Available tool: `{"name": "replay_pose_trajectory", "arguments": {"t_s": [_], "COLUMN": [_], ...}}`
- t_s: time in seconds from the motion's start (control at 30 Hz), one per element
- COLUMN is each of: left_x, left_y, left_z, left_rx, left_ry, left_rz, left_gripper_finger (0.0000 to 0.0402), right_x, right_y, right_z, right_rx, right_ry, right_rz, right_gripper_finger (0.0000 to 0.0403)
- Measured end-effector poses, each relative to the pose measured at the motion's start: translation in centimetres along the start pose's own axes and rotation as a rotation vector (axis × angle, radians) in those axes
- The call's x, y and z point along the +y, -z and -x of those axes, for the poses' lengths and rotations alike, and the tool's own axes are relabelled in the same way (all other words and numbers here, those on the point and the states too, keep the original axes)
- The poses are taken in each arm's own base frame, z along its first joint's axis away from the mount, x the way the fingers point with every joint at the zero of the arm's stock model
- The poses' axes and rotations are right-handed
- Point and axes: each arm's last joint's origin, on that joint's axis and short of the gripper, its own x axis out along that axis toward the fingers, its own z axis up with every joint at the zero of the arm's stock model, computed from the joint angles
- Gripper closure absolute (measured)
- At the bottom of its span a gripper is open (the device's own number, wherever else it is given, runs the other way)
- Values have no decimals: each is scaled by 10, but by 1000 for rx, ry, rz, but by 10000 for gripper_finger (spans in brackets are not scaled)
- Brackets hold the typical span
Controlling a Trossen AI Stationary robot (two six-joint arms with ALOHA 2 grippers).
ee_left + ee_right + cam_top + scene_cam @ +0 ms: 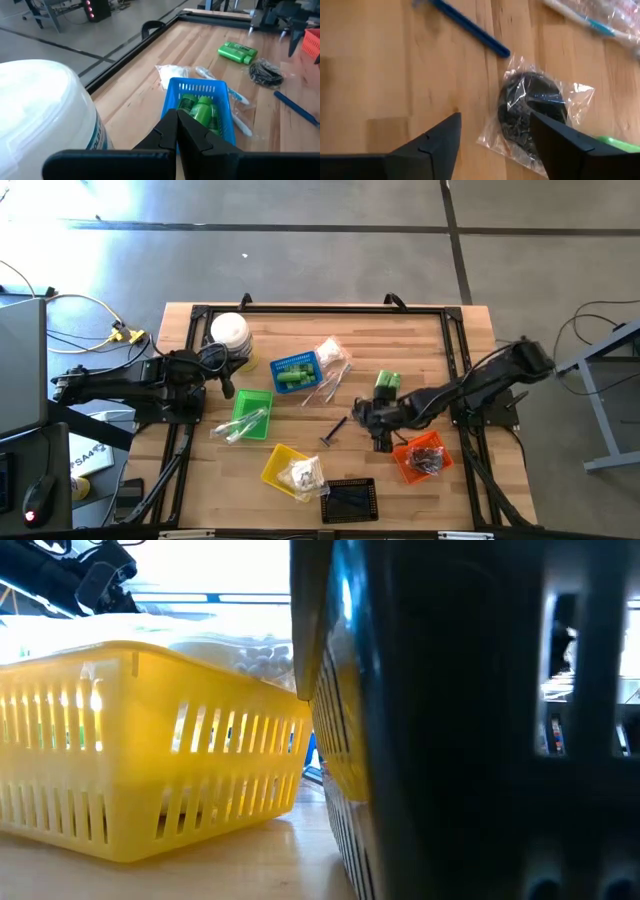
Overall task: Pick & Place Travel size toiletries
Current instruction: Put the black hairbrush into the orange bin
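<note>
Right gripper (492,145): fingers spread wide, empty, over bagged dark piece (532,112) nr blue stick (470,27). Left gripper (177,132): closed, by blue basket (222,107).

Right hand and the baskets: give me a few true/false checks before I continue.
1. The right hand is open above a clear packet holding a dark coiled piece. True.
2. The blue basket holds green bottles. True.
3. The left hand is open and gripping a sachet. False: its fingers are shut together and hold nothing, beside the white-lidded jar.
4. The orange basket is empty. False: dark pieces lie in it.
5. Two green bottles lie loose on the table, outside any basket. True.
6. The blue stick is inside the yellow basket. False: it lies on the bare wood near the dark packet.
</note>
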Motion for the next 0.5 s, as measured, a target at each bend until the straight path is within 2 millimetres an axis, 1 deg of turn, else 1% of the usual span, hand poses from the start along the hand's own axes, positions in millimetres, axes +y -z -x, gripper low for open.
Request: {"name": "replay_pose_trajectory", "arguments": {"t_s": [0.17, 0.33, 0.5], "left_x": [0, 0, 0], "left_y": [-1, -1, -1], "left_z": [0, 0, 0], "left_rx": [-11, -10, -11], "left_ry": [7, 8, 11], "left_rz": [5, 5, 5], "left_gripper_finger": [401, 401, 401], "right_x": [14, 22, 21], "right_y": [11, 20, 22], "right_z": [-25, -45, -53], "right_rx": [59, 99, 96], "right_ry": [91, 166, 236], "right_rz": [-4, 9, 1], "right_gripper_finger": [164, 164, 164]}}
